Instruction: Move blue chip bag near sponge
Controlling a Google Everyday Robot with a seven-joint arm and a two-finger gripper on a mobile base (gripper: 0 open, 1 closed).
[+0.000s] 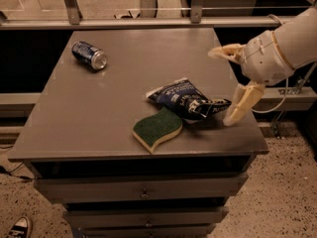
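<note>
The blue chip bag (188, 100), crumpled dark blue foil with white lettering, lies on the grey cabinet top (114, 108), right of centre. Its lower left edge touches or nearly touches the sponge (157, 128), which has a dark green top and pale yellow base and sits near the front edge. My gripper (225, 86) is at the right edge of the top, just right of the bag. It is open and empty: one finger points left, the other (241, 104) hangs down beside the bag's right tip.
A blue soda can (89, 55) lies on its side at the back left of the top. Drawers run below the front edge. A metal railing (148, 20) crosses behind the cabinet. A shoe (16, 228) shows on the floor at lower left.
</note>
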